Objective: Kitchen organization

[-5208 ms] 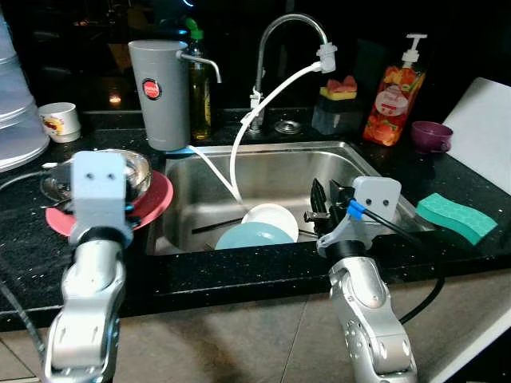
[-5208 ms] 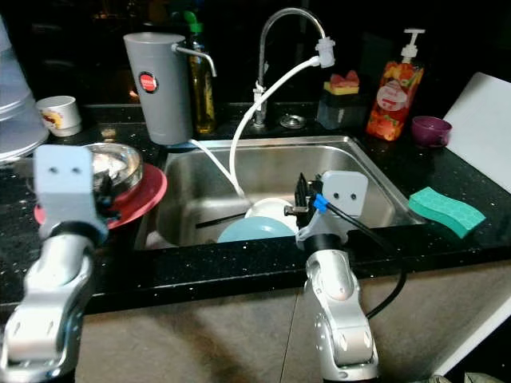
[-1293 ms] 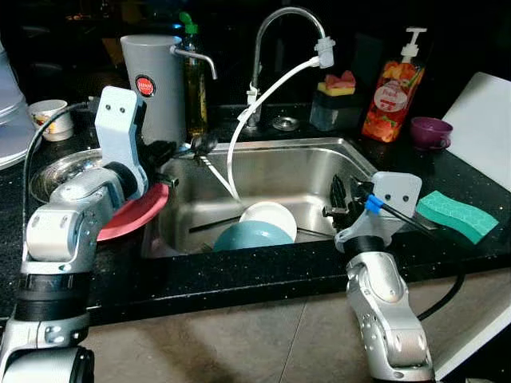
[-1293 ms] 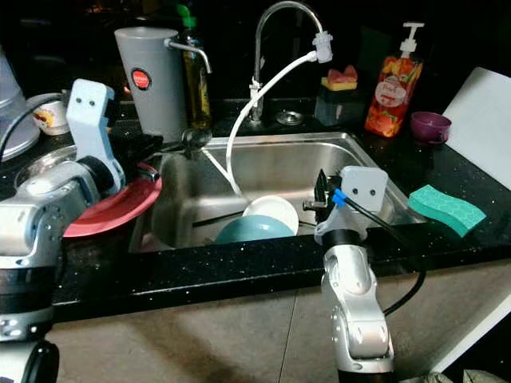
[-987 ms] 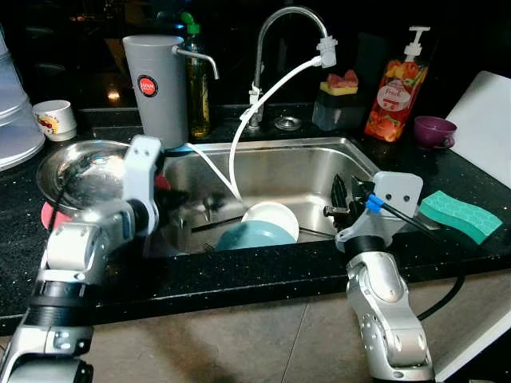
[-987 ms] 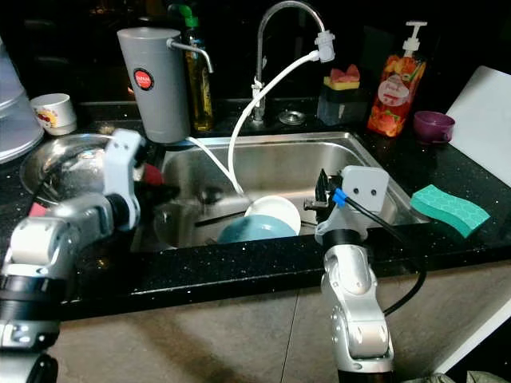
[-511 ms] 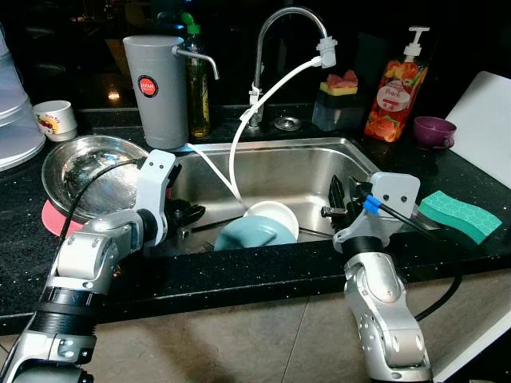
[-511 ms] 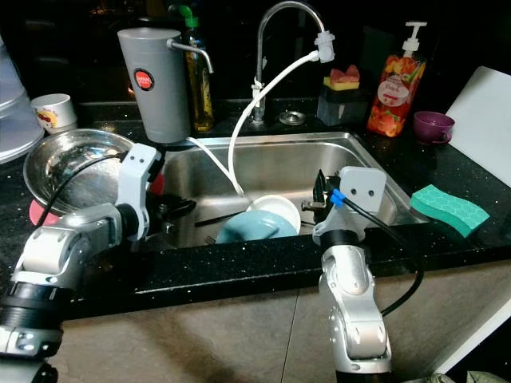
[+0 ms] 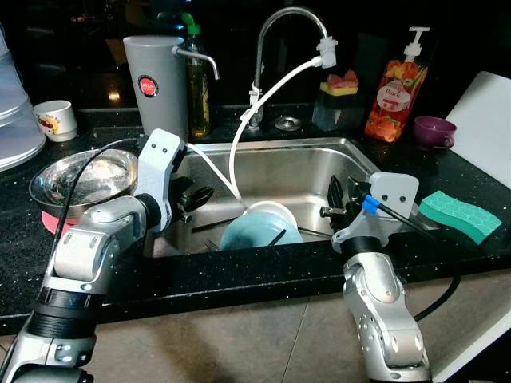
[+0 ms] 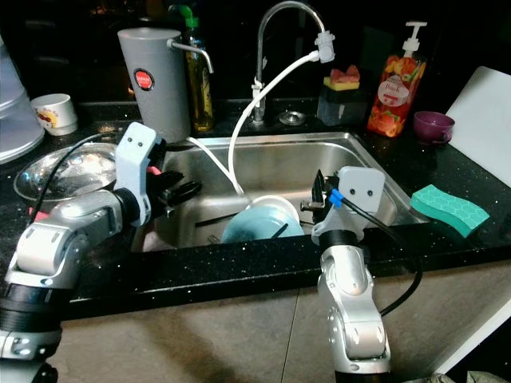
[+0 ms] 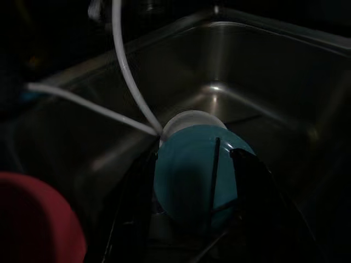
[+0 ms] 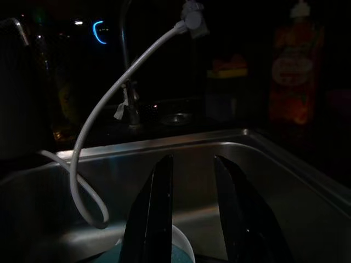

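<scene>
While a steel bowl (image 9: 82, 179) sits on a red plate (image 9: 53, 221) on the black counter (image 9: 239, 271) at my far left, my left gripper (image 9: 189, 197) reaches over the left rim of the sink (image 9: 279, 171), its fingers spread apart and holding nothing. Through my left wrist camera the teal bowl (image 11: 194, 178) lies just ahead between those spread fingers, not touched, a dark utensil (image 11: 214, 170) resting across it. A white bowl (image 9: 267, 209) sits just behind it, beside the white hose (image 9: 255, 120). Farther right, my right gripper (image 9: 339, 201) hangs over the sink's right side, fingers parted and empty, near a green sponge (image 9: 457, 214).
</scene>
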Available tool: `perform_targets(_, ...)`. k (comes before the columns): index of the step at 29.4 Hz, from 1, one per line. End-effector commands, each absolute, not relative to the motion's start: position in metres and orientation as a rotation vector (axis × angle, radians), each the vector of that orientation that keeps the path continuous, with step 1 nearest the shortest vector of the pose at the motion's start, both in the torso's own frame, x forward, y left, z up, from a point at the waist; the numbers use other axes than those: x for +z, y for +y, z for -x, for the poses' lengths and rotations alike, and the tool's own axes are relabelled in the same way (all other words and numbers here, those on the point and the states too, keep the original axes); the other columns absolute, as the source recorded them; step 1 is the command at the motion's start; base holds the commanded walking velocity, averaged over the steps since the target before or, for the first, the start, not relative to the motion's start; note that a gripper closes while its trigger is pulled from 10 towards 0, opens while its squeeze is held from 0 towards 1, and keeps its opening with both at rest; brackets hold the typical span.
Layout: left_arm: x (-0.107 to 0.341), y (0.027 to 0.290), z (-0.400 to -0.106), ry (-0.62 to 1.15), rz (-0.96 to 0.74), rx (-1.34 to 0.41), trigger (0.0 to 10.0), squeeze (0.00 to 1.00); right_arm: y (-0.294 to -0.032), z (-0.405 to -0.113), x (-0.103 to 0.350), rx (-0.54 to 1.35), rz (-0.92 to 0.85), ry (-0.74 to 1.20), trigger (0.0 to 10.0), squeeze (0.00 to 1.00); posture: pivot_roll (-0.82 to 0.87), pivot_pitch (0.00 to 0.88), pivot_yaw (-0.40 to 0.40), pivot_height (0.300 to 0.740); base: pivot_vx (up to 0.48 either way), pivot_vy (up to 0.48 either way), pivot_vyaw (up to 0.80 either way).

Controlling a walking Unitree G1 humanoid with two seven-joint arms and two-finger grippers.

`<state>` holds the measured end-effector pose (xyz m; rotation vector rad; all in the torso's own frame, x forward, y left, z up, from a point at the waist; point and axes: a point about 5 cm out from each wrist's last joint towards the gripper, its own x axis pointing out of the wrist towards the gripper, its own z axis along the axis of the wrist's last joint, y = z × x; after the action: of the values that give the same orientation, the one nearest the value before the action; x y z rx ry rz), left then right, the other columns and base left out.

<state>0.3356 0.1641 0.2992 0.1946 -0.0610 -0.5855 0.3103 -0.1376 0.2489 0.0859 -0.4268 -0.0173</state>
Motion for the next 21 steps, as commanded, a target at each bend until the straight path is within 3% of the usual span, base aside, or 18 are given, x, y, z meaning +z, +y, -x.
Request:
perform_targets(1, 0.299, 0.171, -0.329, -0.040, -0.225, -0.590, 10.0, 0.00, -0.139, -0.308, 0.250, -0.024, -0.079, -0.437, 10.0, 0.00, 0.08, 0.132, -0.008, 0.740, 0.000, 0.000, 0.00)
perform_targets(10, 0.305, 0.200, -0.312, 0.012, -0.364, -0.554, 10.0, 0.00, -0.139, -0.309, 0.250, -0.020, -0.083, -0.438, 10.0, 0.00, 0.11, 0.134, -0.010, 0.740, 0.000, 0.000, 0.00)
perform_targets(11, 0.306, 0.204, -0.310, 0.018, -0.358, -0.547, 10.0, 1.00, -0.139, -0.310, 0.250, -0.019, -0.084, -0.438, 10.0, 0.00, 0.11, 0.134, -0.010, 0.740, 0.000, 0.000, 0.00)
perform_targets(16, 0.314, 0.220, -0.311, 0.033, -0.336, -0.469, 10.0, 1.00, -0.138, -0.310, 0.250, -0.015, -0.085, -0.436, 10.0, 0.00, 0.11, 0.133, -0.010, 0.740, 0.000, 0.000, 0.00)
perform_targets(17, 0.317, 0.225, -0.313, 0.032, -0.330, -0.436, 10.0, 0.40, -0.138, -0.310, 0.249, -0.013, -0.085, -0.436, 10.0, 0.00, 0.11, 0.129, -0.012, 0.740, 0.000, 0.000, 0.00)
perform_targets(19, 0.318, 0.228, -0.315, 0.032, -0.325, -0.416, 10.0, 0.40, -0.137, -0.311, 0.249, -0.012, -0.085, -0.435, 10.0, 0.00, 0.11, 0.129, -0.012, 0.740, 0.000, 0.000, 0.00)
perform_targets(20, 0.319, 0.230, -0.316, 0.030, -0.318, -0.406, 10.0, 0.00, -0.137, -0.311, 0.249, -0.011, -0.085, -0.435, 10.0, 0.00, 0.11, 0.129, -0.012, 0.740, 0.000, 0.000, 0.00)
perform_targets(21, 0.321, 0.232, -0.318, 0.023, -0.315, -0.397, 10.0, 0.00, -0.137, -0.311, 0.249, -0.010, -0.085, -0.435, 10.0, 0.00, 0.11, 0.129, -0.012, 0.740, 0.000, 0.000, 0.00)
